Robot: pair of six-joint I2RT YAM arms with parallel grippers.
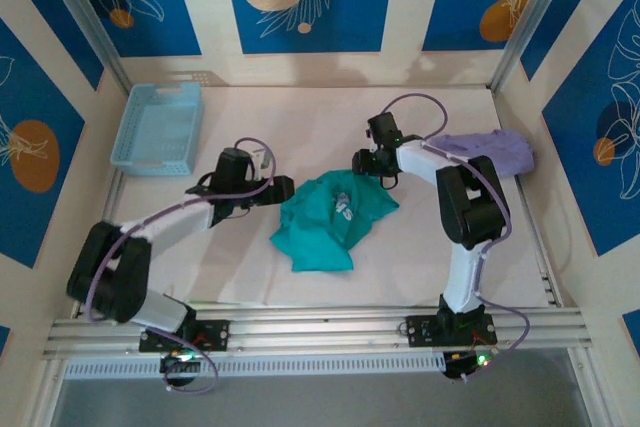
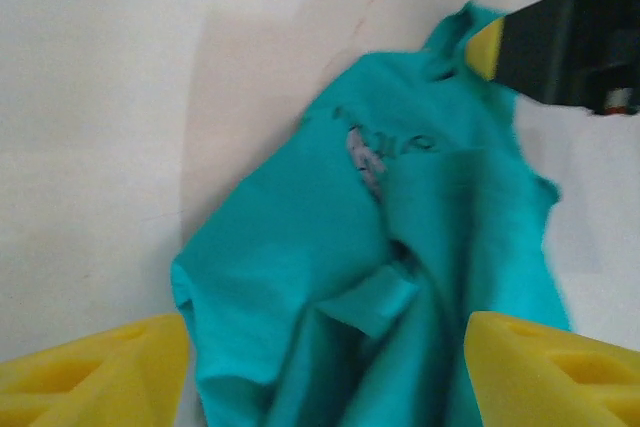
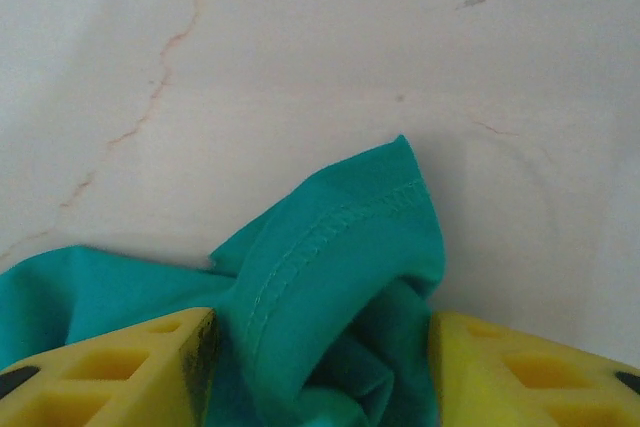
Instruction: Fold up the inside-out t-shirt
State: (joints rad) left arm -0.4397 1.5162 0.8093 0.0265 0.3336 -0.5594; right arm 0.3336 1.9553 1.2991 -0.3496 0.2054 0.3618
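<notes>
Yellow fingers (image 2: 100,372) of the left gripper (image 2: 325,347) stand wide apart at the bottom of the left wrist view. The inside-out t-shirt (image 2: 400,247) lies crumpled on the pale tabletop (image 2: 100,97), between the fingers and beyond them. A small pale print mark (image 2: 365,152) shows near its middle.

Right wrist view: the fingers (image 3: 120,367) of the right gripper (image 3: 320,347) sit on either side of a bunched fold with a stitched hem. The cloth fills the gap and touches both fingers. They are still closing on the shirt, not yet clamped.

Top view, near edge: an aluminium rail (image 1: 320,327) carries both arm bases.

Mid-tabletop: the shirt is a rumpled teal heap between the two arms. The left gripper is just at its left edge and the right gripper is at its far right corner.

Far side: a light blue basket (image 1: 150,164) sits at the far left, well apart from the shirt. A pale lavender garment (image 1: 490,152) lies at the far right, with the right arm crossing over its left end. It is apart from the teal cloth.
</notes>
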